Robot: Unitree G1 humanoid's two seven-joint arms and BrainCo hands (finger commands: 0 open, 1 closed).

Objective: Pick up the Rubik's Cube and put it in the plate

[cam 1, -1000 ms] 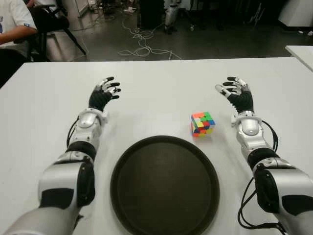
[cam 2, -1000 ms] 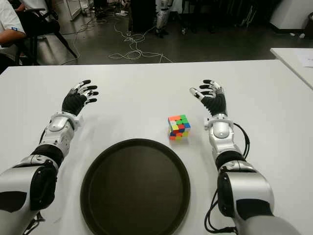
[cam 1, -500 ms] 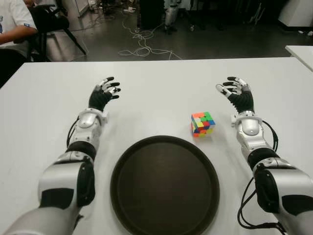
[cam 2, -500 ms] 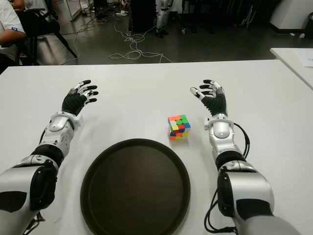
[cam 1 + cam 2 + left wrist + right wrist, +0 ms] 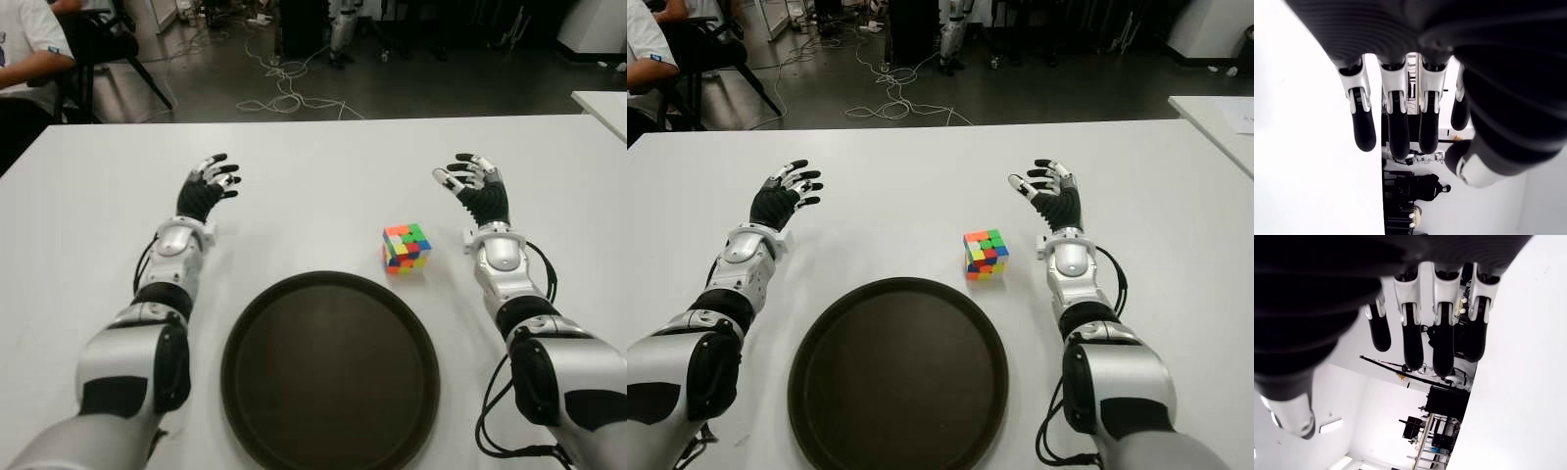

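The Rubik's Cube sits on the white counter, just beyond the far right rim of the plate and apart from it. It looks like a small, rigid plastic block, probably light, with smooth sticker faces that could slip under a loose pinch. It will not crush or bend, so a firm hold should be safe. The best purchase is likely on two opposite side faces, thumb on one and fingers on the other, taken from above so the palm clears the counter. One flat face points roughly toward the robot, so the hand may need little or no turn to meet flat faces instead of edges.

The right hand is up off to the far right of the cube, fingers spread and relaxed, grasping nothing. It is the nearer hand and the natural one for the pickup. The left hand shows well to the left, beyond the plate's far left side, likewise released and empty.

The plate is a wide, dark, round dish with a low raised rim, and nothing lies in it.
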